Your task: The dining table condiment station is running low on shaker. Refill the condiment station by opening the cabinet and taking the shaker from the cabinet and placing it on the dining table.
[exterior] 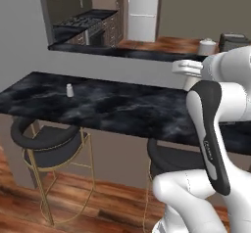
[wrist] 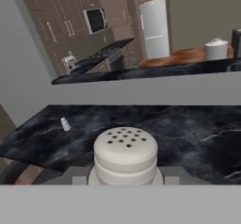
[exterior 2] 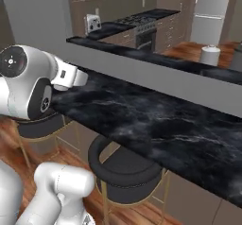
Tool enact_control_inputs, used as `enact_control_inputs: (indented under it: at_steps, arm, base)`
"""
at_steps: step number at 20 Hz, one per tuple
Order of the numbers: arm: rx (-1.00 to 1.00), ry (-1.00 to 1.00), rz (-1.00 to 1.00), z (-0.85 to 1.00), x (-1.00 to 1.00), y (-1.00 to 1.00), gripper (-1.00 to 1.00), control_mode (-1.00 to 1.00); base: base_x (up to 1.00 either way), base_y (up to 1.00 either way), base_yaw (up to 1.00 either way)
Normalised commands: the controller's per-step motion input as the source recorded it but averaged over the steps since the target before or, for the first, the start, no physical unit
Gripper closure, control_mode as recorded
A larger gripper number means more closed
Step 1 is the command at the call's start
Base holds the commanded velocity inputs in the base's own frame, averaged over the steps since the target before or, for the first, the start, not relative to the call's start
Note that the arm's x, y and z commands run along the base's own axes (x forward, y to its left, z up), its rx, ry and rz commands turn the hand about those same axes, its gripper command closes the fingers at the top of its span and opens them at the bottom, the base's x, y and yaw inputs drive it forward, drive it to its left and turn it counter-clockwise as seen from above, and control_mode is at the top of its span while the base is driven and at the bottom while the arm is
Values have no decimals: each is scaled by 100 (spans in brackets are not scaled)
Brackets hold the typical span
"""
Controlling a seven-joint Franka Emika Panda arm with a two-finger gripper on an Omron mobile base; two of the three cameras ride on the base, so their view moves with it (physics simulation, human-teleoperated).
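A white shaker (wrist: 125, 155) with a holed top is sitting closest to the camera, held in the gripper (wrist: 125, 178), whose jaws are part-way closed around its base. It is hanging above the black dining table (wrist: 188, 129). To the left, another small shaker (exterior: 70, 90) is standing on this table.

We see a small pale shaker (exterior: 70, 90) standing upright on the dining table (exterior: 122, 107), well left of our white arm (exterior: 215, 129); two round black stools (exterior: 46, 141) sit tucked beneath the slab.
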Motion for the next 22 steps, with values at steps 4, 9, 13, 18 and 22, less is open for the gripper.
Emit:
enact_control_inputs:
  at_steps: [4,9,13,18,22]
  arm:
    - [0,0,0,0,0,0,100,100]
    - [0,0,0,0,0,0,100,100]
    - [0,0,0,0,0,0,100,100]
    - [0,0,0,0,0,0,100,100]
    - [0,0,0,0,0,0,100,100]
  base:
    - [25,99,-42]
    - [-12,99,-28]
    - [-8,100,-24]
    - [36,82,-29]
    - [78,47,-28]
